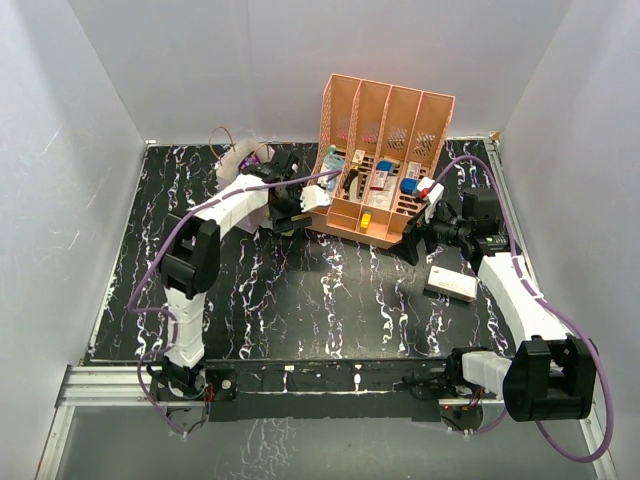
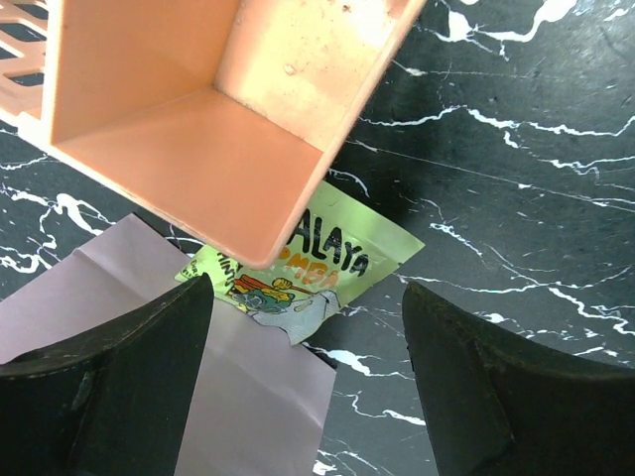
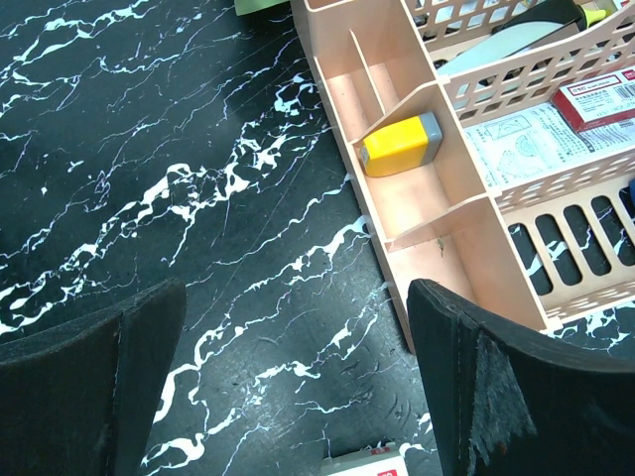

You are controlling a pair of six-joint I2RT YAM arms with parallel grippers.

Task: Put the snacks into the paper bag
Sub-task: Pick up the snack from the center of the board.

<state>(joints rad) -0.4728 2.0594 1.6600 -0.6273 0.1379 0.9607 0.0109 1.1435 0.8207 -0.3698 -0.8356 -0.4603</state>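
A green snack packet (image 2: 342,260) lies flat on the black marble table, one end tucked under the corner of the peach rack (image 2: 208,119). It overlaps the pale lilac paper bag (image 2: 238,387), which shows at the lower left. In the top view the bag (image 1: 243,162) sits at the back left, mostly behind my left arm. My left gripper (image 2: 308,397) is open and empty, just above the bag's edge and the packet. My right gripper (image 3: 298,387) is open and empty over bare table beside the rack's front. A purple snack packet shows inside the bag.
The peach slotted rack (image 1: 385,150) stands at the back centre, holding bottles, cartons and a yellow item (image 3: 400,144). A white rectangular box (image 1: 450,285) lies on the table to the right, just below my right gripper (image 1: 415,240). White walls enclose the table.
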